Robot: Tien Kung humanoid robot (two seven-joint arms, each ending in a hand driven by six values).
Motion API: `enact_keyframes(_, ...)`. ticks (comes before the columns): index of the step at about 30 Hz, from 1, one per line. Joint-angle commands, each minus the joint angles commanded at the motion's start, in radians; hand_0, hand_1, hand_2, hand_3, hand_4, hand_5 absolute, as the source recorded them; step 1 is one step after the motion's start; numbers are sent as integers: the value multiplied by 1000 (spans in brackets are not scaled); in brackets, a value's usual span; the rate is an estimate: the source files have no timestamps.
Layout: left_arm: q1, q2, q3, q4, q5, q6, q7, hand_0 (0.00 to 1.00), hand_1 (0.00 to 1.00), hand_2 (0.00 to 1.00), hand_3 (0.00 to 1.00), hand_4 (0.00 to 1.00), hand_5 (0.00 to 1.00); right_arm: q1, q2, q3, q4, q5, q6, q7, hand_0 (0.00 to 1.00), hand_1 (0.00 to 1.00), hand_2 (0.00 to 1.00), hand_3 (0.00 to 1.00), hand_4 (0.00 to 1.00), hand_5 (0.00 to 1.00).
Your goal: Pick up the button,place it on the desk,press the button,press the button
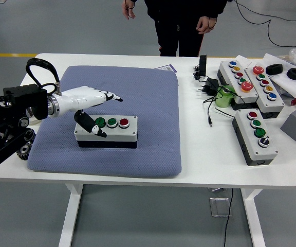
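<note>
A grey button box [107, 130] with two green buttons and one red button lies on the blue-grey pad [137, 103]. My left hand [99, 110] hovers just above the box's left end, white fingers [112, 97] stretched out and apart, thumb pointing down toward it. It holds nothing. The black left arm [14, 113] comes in from the left edge. My right arm is out of sight.
Three more button boxes [255, 135] stand at the right with a power adapter and cables [209, 87]. A green cup [224, 96] sits among them. A person in black [184, 20] stands at the far side, hands hanging free.
</note>
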Motion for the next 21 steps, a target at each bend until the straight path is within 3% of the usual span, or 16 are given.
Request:
enact_keyframes(1,20,7,-41,-33,28,0,15,783,875,949,953,998,327,-1,0,0,0,-1,0,0,765,726,744,596,201,155)
enact_keyframes(6,89,22,-212,-167,172,-24,53,783,875,949,953,998,327,-1,0,7,1,-6,0,1,765,726,744,596,201,155)
enact_keyframes(7,99,24,-240,-193,199,-27,58,158,366,391,886,955,168,-1,0,8,1,-7,0,1,765,726,744,596,202,155)
enact_keyframes(11,135,41,-286,-285,260,-71,101,158,366,391,886,955,168,-2,2,11,0,-7,1,1,765,726,744,596,202,155)
enact_keyframes(12,142,48,-282,-309,286,-103,112,158,366,391,886,955,168,-2,2,10,0,-6,1,1,765,726,744,596,202,155)
enact_keyframes(13,146,52,-279,-324,302,-126,119,2,98,158,788,810,2,-2,2,9,0,-5,2,1,765,726,744,596,202,156)
enact_keyframes(18,163,69,-269,-374,312,-189,140,2,98,158,788,810,2,-3,4,9,-1,-3,2,1,765,726,744,596,202,156)
enact_keyframes(19,163,70,-266,-378,305,-197,142,2,20,80,758,741,2,-3,4,9,-1,-3,2,1,765,726,744,596,201,155)
enact_keyframes(21,163,72,-263,-380,294,-208,144,2,20,80,758,741,2,-3,4,9,-1,-2,2,1,765,726,744,596,201,155)
